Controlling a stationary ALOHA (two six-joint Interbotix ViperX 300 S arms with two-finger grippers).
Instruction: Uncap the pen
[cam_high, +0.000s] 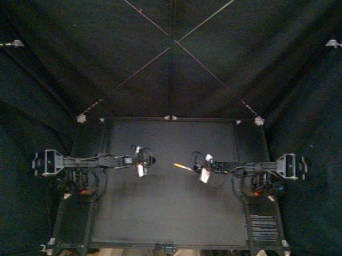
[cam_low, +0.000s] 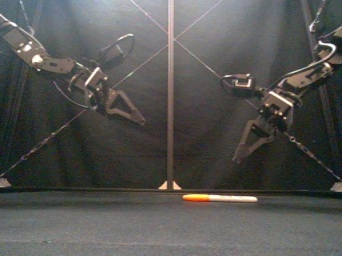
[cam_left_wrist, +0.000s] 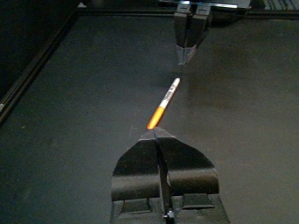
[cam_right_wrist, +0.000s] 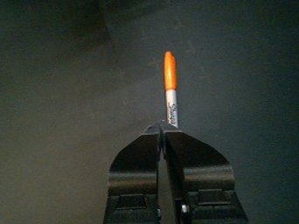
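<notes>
A marker pen (cam_high: 181, 165) with an orange cap end and a white barrel lies flat in the middle of the table, between the two grippers. In the front view the pen (cam_low: 221, 198) lies with its orange end to the left. My left gripper (cam_left_wrist: 158, 138) hangs above the table just short of the orange end (cam_left_wrist: 156, 114), jaws shut and empty. Over the white end (cam_right_wrist: 172, 107), my right gripper (cam_right_wrist: 160, 129) is also shut and empty. Both grippers (cam_low: 140, 120) (cam_low: 241, 156) hover clear above the table, touching nothing.
The black table (cam_high: 134, 215) carries nothing but the pen. Black curtains close the back and sides. In the left wrist view the right gripper (cam_left_wrist: 187, 54) points down beyond the pen's far end.
</notes>
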